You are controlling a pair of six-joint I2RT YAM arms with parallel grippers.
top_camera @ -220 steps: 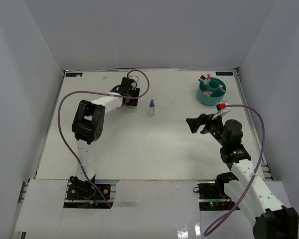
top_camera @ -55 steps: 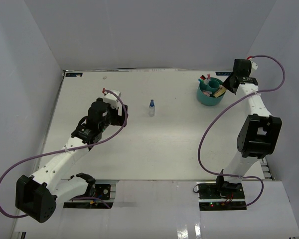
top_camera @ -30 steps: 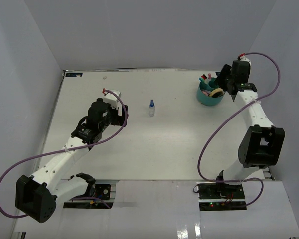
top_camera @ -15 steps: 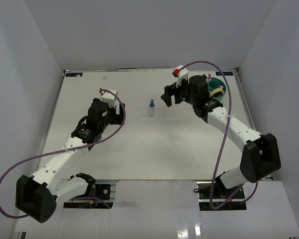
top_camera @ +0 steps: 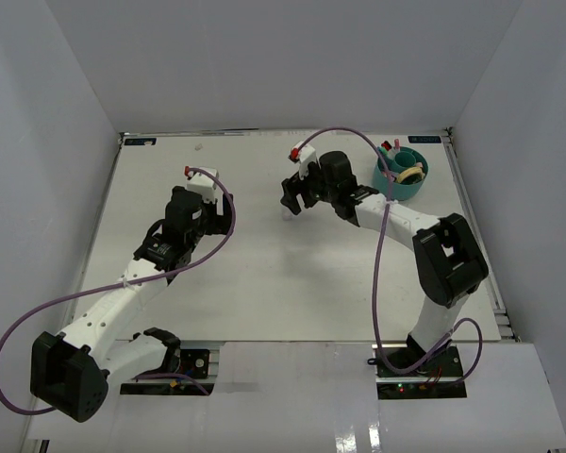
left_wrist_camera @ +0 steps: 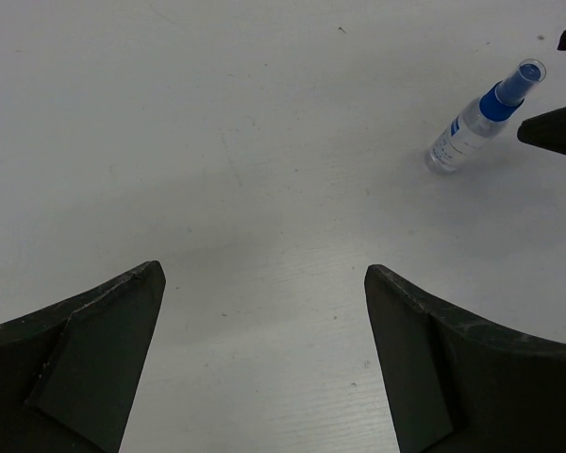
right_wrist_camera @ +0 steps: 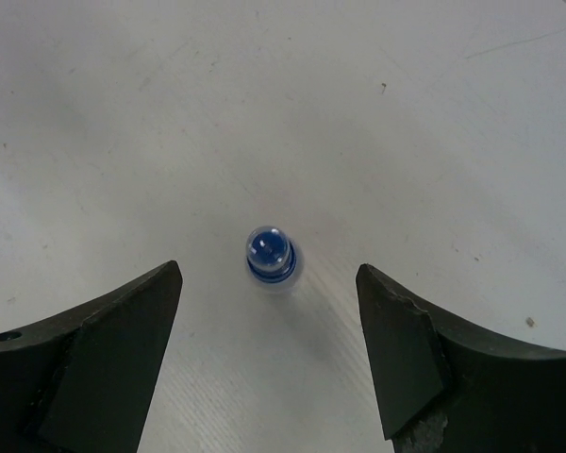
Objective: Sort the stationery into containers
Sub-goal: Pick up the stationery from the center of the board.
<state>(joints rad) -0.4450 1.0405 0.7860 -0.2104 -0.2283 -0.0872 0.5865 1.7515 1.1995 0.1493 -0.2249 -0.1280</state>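
Right gripper (top_camera: 292,195) now above bottle (right_wrist_camera: 270,255) (jaws apart); organiser (top_camera: 398,189) left behind.

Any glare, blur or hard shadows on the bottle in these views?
Left wrist: bottle sharp, only a soft shadow. Right wrist: seen top-down, cap slightly soft, faint shadow, no glare. Top external: even light, but the right fingers largely cover it.

On white table (top_camera: 264,283): bottle (left_wrist_camera: 470,130), teal organiser (top_camera: 405,189)
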